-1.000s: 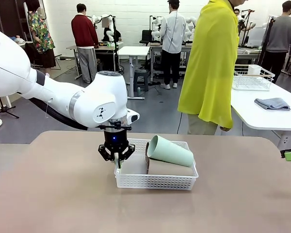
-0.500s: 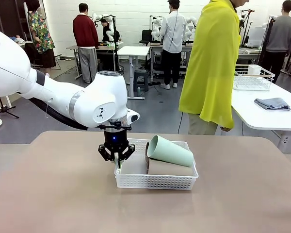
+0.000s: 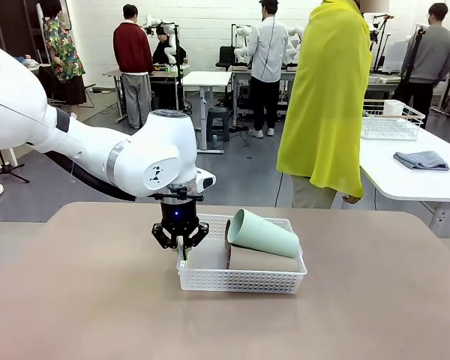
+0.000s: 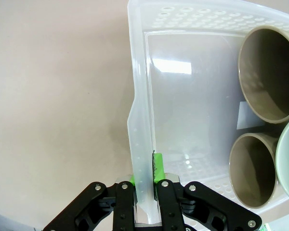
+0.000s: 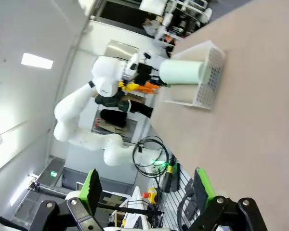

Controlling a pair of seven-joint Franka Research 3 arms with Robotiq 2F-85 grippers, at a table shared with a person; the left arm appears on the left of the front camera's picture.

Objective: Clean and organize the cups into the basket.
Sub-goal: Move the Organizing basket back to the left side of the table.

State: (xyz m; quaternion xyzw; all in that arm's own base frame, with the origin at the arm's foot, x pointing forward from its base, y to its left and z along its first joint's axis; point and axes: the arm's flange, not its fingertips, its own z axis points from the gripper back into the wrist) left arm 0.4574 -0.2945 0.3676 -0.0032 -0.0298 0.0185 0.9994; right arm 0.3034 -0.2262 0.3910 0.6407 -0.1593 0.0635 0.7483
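All three cups look loaded: mint cup [image 3: 264, 233] lies tilted on top of two taupe cups [image 4: 268, 74], all on their sides in the right half of the basket [image 3: 240, 282], mid-bench [image 3: 97, 300]. Remaining, I'd guess: reposition the basket, then let go. Left gripper [image 3: 181, 252] points straight down, jaws pinched narrow on the basket's left wall, one pad each side of the rim. Right gripper [image 5: 147, 190] is well off to the side, jaws wide, holding nothing.
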